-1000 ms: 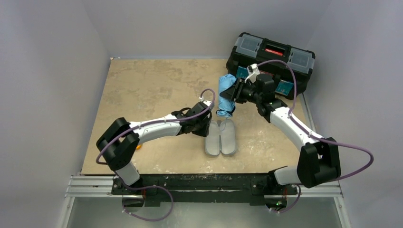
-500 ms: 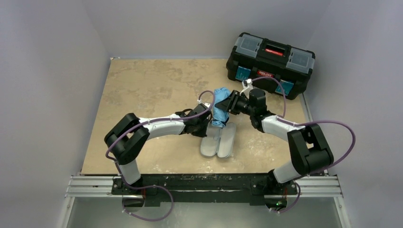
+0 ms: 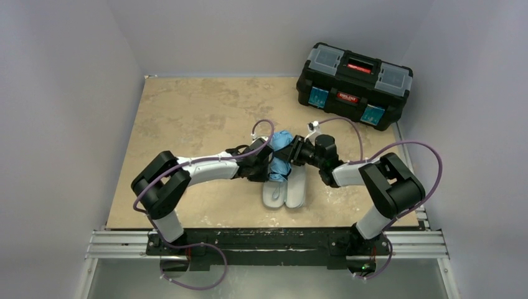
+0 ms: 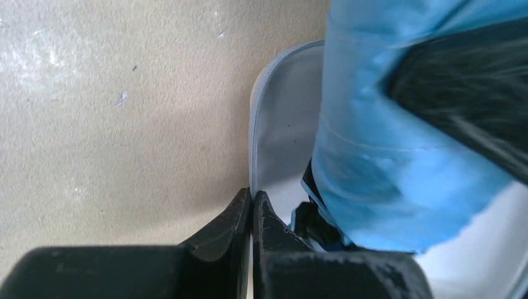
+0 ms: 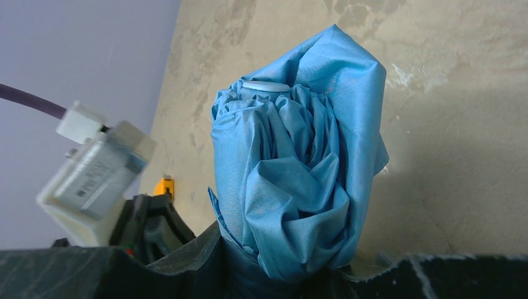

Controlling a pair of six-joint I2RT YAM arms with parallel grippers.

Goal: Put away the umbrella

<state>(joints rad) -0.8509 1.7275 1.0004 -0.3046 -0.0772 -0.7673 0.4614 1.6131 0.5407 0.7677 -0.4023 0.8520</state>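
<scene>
The umbrella (image 3: 280, 151) is folded into a light blue bundle and hangs over the far end of the open grey case (image 3: 297, 190) at mid-table. My right gripper (image 3: 294, 152) is shut on the umbrella (image 5: 299, 162), whose fabric bulges out between the fingers (image 5: 199, 252). In the right wrist view that gripper (image 5: 311, 265) sits at the bottom edge, with the umbrella's white tip cap pointing away. My left gripper (image 3: 269, 170) is at the case's left side. Its jaws (image 4: 252, 198) are shut on the thin rim of the case (image 4: 283, 124), with the umbrella (image 4: 398, 156) just to their right.
A black toolbox (image 3: 353, 84) stands shut at the back right corner. A small orange tape measure (image 5: 164, 185) lies on the table beyond the left arm. Grey walls close in the table on the left, back and right.
The right arm has brought the umbrella down and toward the front-left, onto the case. The left gripper has closed on the case's rim, and the case has turned slightly.
</scene>
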